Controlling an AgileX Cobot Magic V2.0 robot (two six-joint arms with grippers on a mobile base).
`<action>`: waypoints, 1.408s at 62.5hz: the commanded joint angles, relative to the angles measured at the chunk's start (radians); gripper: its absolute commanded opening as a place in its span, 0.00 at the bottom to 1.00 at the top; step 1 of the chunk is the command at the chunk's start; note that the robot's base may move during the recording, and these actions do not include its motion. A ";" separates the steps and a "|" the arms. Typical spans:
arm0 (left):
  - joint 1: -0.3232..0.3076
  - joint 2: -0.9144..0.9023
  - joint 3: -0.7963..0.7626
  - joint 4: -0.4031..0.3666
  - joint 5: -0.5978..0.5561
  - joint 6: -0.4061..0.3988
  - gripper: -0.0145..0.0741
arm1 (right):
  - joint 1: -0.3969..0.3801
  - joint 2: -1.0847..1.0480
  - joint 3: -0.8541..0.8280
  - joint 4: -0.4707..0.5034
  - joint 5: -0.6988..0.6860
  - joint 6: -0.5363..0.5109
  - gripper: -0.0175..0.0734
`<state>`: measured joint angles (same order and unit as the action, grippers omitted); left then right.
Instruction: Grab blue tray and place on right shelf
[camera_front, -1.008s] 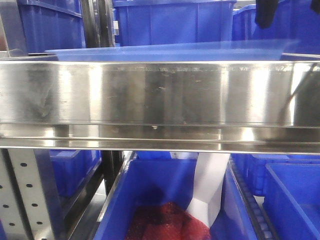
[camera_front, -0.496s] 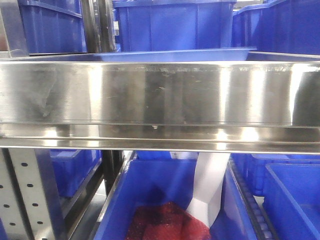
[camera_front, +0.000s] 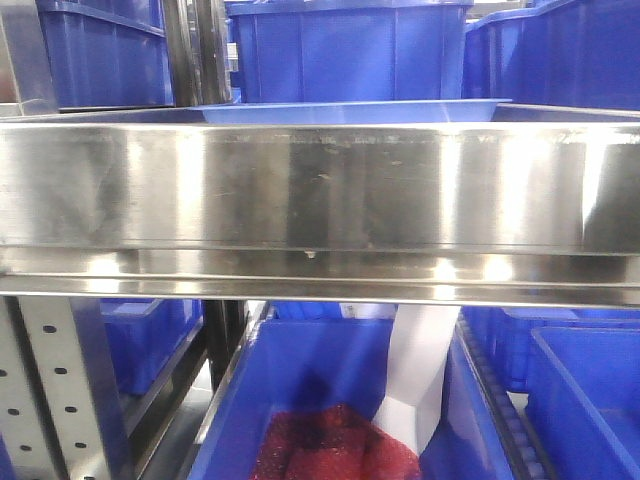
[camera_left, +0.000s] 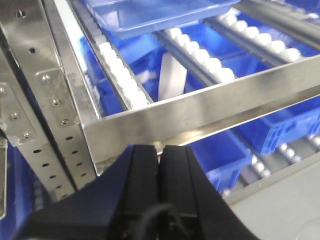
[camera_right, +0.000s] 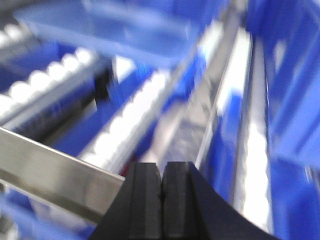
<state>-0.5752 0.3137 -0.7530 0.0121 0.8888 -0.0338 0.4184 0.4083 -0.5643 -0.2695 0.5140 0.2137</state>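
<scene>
Blue tray (camera_left: 150, 17) on right shelf (camera_front: 320, 190) rollers, both end effectors (camera_left: 160, 155) (camera_right: 161, 177) clenched empty, well back.

Warehouse or stockroom, steel flow rack (camera_front: 320, 190) with roller tracks (camera_left: 120, 75), stacked blue storage bins (camera_front: 345, 50)

deep dark-blue storage bins (camera_front: 350, 50) fill the bg behind and above the steel rack, w/ more bins (camera_front: 585, 395) on the lower level, one holding a red mesh-like bundle (camera_front: 335, 445) beside a white sheet (camera_front: 420, 375). perforated grey uprights (camera_front: 60, 390) stand at left, and white roller tracks (camera_left: 122, 75) run front to back betw. steel rails. bright overhead light glares off the metal; a patch of grey floor (camera_left: 280, 210) shows at lower right in the left wrist view.
</scene>
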 joint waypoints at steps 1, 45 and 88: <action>-0.004 -0.057 0.006 -0.012 -0.124 0.006 0.11 | -0.001 -0.082 0.038 -0.019 -0.223 -0.018 0.26; -0.001 -0.154 0.028 -0.044 -0.138 0.006 0.11 | -0.001 -0.133 0.099 -0.019 -0.322 -0.018 0.26; 0.460 -0.336 0.818 -0.130 -1.005 0.006 0.11 | -0.001 -0.132 0.099 -0.019 -0.324 -0.018 0.26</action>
<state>-0.1270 -0.0122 0.0176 -0.0941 0.1007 -0.0300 0.4184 0.2661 -0.4374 -0.2695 0.2831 0.2001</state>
